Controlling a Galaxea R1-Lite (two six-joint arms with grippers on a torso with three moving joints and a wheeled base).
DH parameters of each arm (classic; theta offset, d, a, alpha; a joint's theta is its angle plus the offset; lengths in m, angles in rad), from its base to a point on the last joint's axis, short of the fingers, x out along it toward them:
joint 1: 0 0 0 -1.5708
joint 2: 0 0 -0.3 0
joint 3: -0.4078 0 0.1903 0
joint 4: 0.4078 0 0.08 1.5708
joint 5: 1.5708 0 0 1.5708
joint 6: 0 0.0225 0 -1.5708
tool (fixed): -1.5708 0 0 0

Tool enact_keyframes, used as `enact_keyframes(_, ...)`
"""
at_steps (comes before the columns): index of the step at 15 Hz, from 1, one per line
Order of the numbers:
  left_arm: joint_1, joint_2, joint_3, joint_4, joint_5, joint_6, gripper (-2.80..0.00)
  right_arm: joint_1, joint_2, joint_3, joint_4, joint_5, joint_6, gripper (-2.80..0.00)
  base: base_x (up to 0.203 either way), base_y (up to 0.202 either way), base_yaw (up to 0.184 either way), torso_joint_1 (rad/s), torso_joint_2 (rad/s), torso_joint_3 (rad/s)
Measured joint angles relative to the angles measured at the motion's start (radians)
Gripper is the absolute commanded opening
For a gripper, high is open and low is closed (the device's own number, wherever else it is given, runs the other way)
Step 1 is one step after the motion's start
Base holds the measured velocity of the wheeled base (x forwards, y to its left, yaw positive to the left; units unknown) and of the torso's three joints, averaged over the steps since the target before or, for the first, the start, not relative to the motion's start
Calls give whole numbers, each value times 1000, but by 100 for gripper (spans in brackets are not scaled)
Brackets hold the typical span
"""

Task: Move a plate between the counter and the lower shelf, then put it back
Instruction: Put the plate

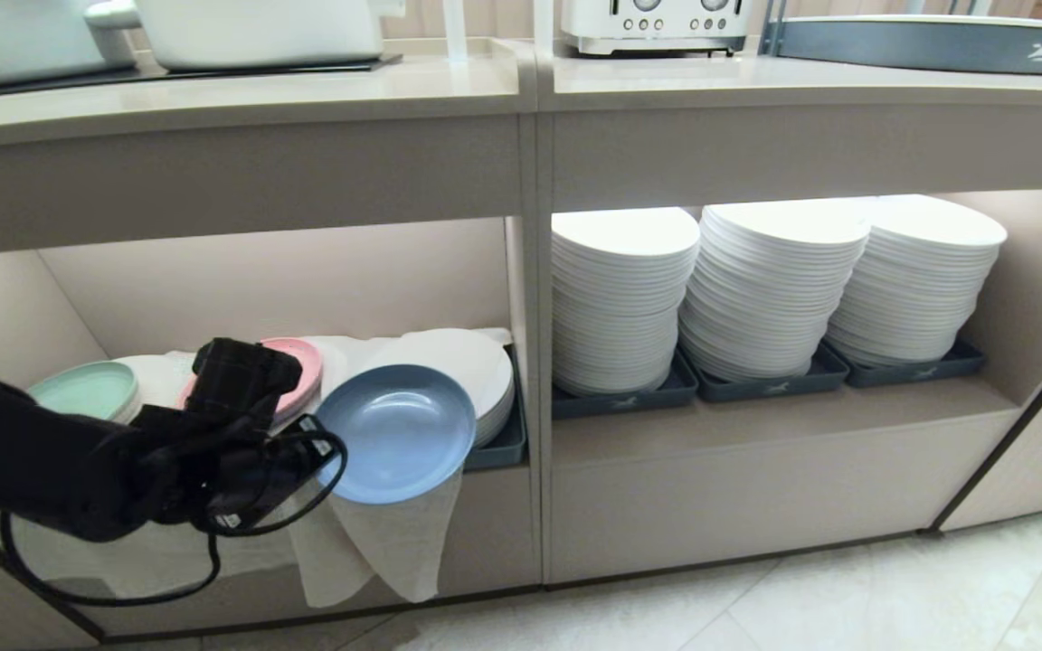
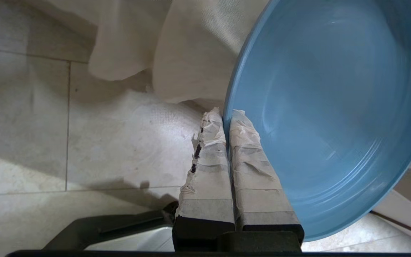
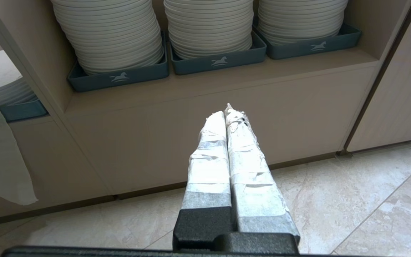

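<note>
The light-blue plate [image 1: 399, 434] hangs tilted in front of the lower shelf [image 1: 241, 289], its hollow face turned outward toward the head camera and its far edge overlapping the low stack of white plates [image 1: 476, 380] behind it. It rests on nothing that can be seen; its one visible support is the left gripper [image 1: 322, 449], which pinches the rim on the side nearest the arm. In the left wrist view the two tape-wrapped fingers [image 2: 209, 167] are pressed together on the plate's rim [image 2: 228, 117], one finger on the outer side and one on the inner face, with the bowl of the plate [image 2: 334, 117] spreading away beyond the fingertips.

A white cloth [image 1: 394, 542] drapes over the shelf's front lip and hangs just below and behind the plate. Farther back in the same compartment lie a pink plate [image 1: 304, 362] and a pale green plate [image 1: 87, 389], partly hidden by the black left arm. The low white stack sits in a grey tray [image 1: 503, 443].

The neighbouring compartment holds three tall stacks of white plates [image 1: 770, 289] in grey trays. Above runs the beige counter [image 1: 304, 90].

The right gripper [image 3: 227, 110] is well apart from the plate, pointing at the cabinet front below the tall stacks, above the tiled floor [image 3: 334, 200]; its taped fingers are together and hold nothing.
</note>
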Motion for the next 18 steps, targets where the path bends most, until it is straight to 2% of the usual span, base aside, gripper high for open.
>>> enact_keyframes(12,-5,-441,396,25,0,-39,-280,0,0,0,0,0,0,-280,0,0,0,0,0,0)
enact_keyframes(15,-5,-547,432,113,-1,-36,-280,0,0,0,0,0,0,-280,0,0,0,0,0,0)
enact_keyframes(18,-6,-601,434,125,-1,-29,-280,0,0,0,0,0,-1,-280,0,0,0,0,0,0)
